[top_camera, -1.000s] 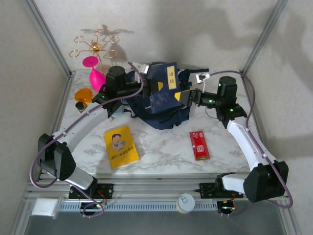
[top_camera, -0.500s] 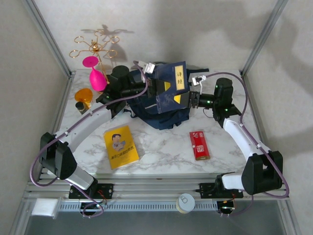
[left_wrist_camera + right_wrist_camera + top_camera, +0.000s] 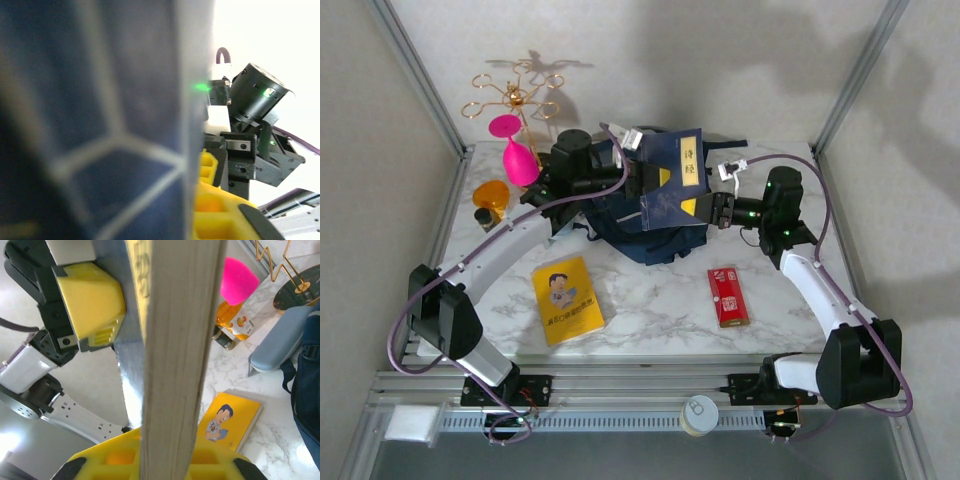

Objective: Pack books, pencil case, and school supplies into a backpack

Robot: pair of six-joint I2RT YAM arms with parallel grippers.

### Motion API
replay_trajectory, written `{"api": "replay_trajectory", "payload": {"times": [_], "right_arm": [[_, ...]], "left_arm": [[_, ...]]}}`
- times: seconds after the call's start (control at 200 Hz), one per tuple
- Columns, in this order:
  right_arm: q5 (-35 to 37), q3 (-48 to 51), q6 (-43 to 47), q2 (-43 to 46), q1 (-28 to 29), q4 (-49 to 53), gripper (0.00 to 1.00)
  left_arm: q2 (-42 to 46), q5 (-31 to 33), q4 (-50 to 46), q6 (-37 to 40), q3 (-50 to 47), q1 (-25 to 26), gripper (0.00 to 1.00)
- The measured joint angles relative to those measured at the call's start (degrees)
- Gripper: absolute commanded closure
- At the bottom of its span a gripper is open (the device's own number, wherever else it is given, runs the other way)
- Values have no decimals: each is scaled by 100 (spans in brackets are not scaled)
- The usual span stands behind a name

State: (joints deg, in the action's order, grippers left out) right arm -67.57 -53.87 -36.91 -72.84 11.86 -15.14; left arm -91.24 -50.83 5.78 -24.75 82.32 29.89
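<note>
A navy book (image 3: 672, 180) with a yellow label hangs upright over the navy backpack (image 3: 650, 238). My left gripper (image 3: 655, 180) is shut on its left side, one yellow finger (image 3: 220, 210) pressed to the cover (image 3: 100, 125). My right gripper (image 3: 695, 208) is shut on its lower right corner; the page edge (image 3: 175, 365) stands between my jaws (image 3: 170, 460). The yellow book (image 3: 567, 298) lies front left of the backpack, also seen at yellow book (image 3: 230, 422). The red pack (image 3: 728, 296) lies front right. The grey-blue pencil case (image 3: 280, 340) rests beside the backpack (image 3: 307, 390).
A pink glass (image 3: 515, 155) and a gold wire stand (image 3: 515, 95) sit at the back left. An orange object (image 3: 490, 192) and a small dark bottle (image 3: 482, 215) are near the left edge. Frame posts rise at both back corners.
My right gripper has come in and shut on the book's lower right corner. The book and my left arm have shifted a little to the right.
</note>
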Motion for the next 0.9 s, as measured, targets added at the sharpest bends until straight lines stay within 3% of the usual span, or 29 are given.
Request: {"api": "replay_trajectory", "payload": {"times": [0.135,0.255,0.38,0.576,0.901], "right_arm": [[48,0,24,35,-44,138,100],[162,0,48,125,-208,420,100],[413,0,129,321,-476,942,100],[855,0,337,636,-1126,2083,100],[1860,2,769,675,-2072,3829,100]], "left_arm": [[0,35,-68,109,46,-37,38],[61,175,-181,146,48,-94,27],[391,610,-317,273,-103,-310,23],[837,1499,-850,833,-472,-363,25],[-306,2621,-2041,2326,-811,428,25]]}}
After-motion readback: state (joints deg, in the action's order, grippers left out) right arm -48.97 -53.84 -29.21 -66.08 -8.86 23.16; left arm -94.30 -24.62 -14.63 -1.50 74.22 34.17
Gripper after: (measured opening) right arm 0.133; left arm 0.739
